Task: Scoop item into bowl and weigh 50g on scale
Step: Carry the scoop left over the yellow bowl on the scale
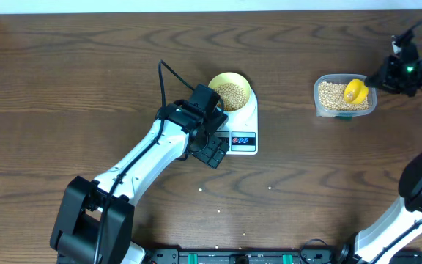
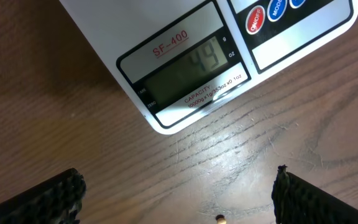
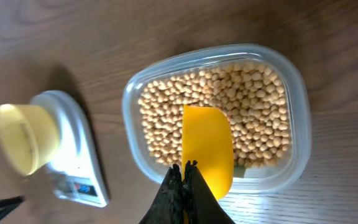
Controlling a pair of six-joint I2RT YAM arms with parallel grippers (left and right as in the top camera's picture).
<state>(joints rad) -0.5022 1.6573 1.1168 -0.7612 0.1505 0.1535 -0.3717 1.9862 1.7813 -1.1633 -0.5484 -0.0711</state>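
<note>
Key relation: the bowl [image 1: 233, 76] was seen at about 9 o'clock from the right gripper [image 1: 382, 75] in the overhead view, well apart, with the clear tub [image 1: 317, 95] between them.
Nearer arm: the left gripper [image 1: 212, 152] lay nearer the bowl, at its 6 o'clock, just beside the scale [image 1: 247, 117]; the tool, however, was carried by the right arm.
Scoop axis: the yellow scoop [image 3: 207, 146] was pointed from roughly 2 o'clock at the handle to 8 o'clock at its mouth, over the tub.
Right gripper state: clenched, apparently on the scoop's handle.
Left gripper state: released, its fingers [image 2: 48, 199] spread wide over bare table [image 2: 30, 93], nothing grasped.
Item: small round tan beans [image 1: 229, 95] were lying in the bowl well below its rim; many more were left in the tub.
Bowl: pale yellow and round, set on the scale's far end at 12 o'clock.
Display: a faint 49 appeared to be shown on the display [image 2: 188, 71].
Strays: a few beans [image 1: 270, 188] were scattered on the table at the scale's 6 o'clock.
Judgement: the target was judged a touch short, so a very small top-up would be called for.
</note>
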